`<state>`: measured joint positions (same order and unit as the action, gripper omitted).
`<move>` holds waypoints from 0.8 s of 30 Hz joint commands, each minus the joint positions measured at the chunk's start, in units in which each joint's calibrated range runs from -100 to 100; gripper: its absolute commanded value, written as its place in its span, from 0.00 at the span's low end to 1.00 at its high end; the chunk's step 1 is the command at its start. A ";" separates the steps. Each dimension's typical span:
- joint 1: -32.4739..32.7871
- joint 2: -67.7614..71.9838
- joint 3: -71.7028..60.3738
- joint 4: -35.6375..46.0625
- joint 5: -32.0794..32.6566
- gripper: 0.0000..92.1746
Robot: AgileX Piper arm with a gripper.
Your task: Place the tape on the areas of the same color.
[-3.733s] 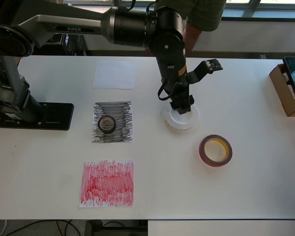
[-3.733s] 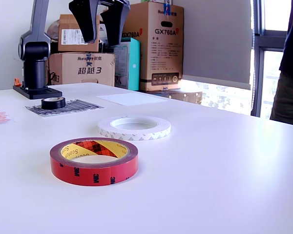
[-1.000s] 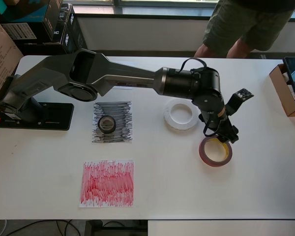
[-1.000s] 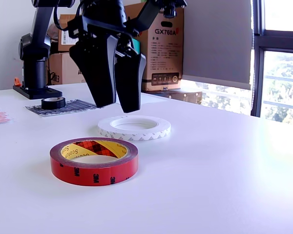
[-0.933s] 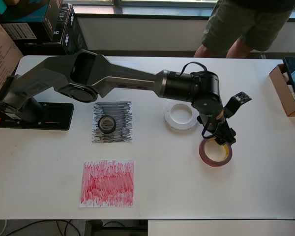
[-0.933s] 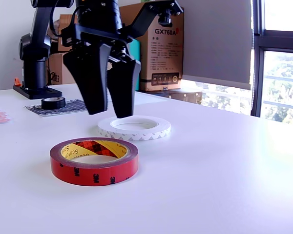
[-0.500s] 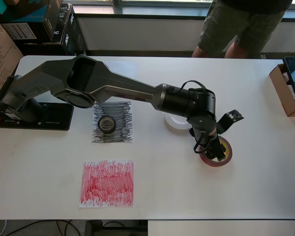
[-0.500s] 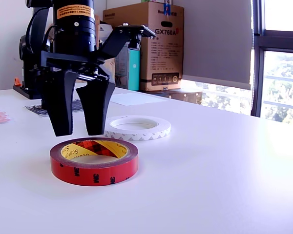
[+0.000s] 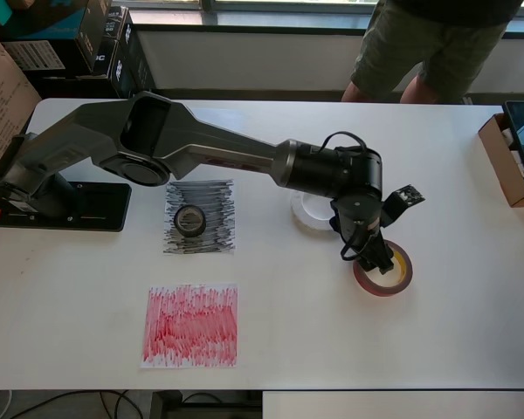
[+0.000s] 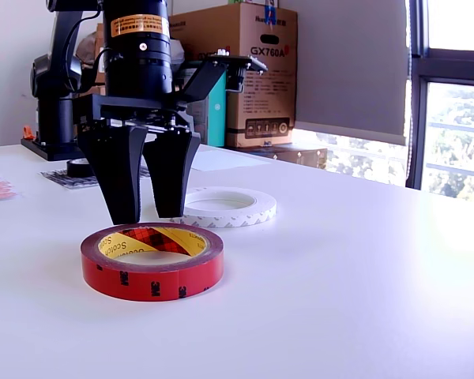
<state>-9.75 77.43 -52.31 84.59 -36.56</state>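
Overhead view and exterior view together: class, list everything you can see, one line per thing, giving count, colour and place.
Red tape roll with yellowish core: one, table, overhead view's right, under the gripper.
Flat white tape ring: one, beside the red roll, partly hidden overhead.
Small black tape roll: one, on the black patch.
Black scribbled paper patch: one, table centre-left.
Red scribbled paper patch: one, near edge, bare.
Plain white paper patch: one, far side, mostly hidden overhead.
Cardboard boxes: several, brown, background.
Person: one, behind the table.
Black gripper: one, open, over the red roll's rim.

The end effector (image 9: 373, 258) hangs over the red tape roll (image 9: 384, 269), beside the white ring (image 9: 312, 209).
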 commanded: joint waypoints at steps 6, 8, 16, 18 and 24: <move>0.21 0.31 0.65 -0.46 -0.27 0.86; 0.21 0.31 0.65 -0.54 -0.27 0.86; 0.21 0.31 -0.25 -6.99 -0.27 0.86; 0.13 0.22 -0.07 -10.05 -0.51 0.86; 0.13 0.12 0.11 -14.21 -0.76 0.86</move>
<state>-9.75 77.43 -52.24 74.09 -37.28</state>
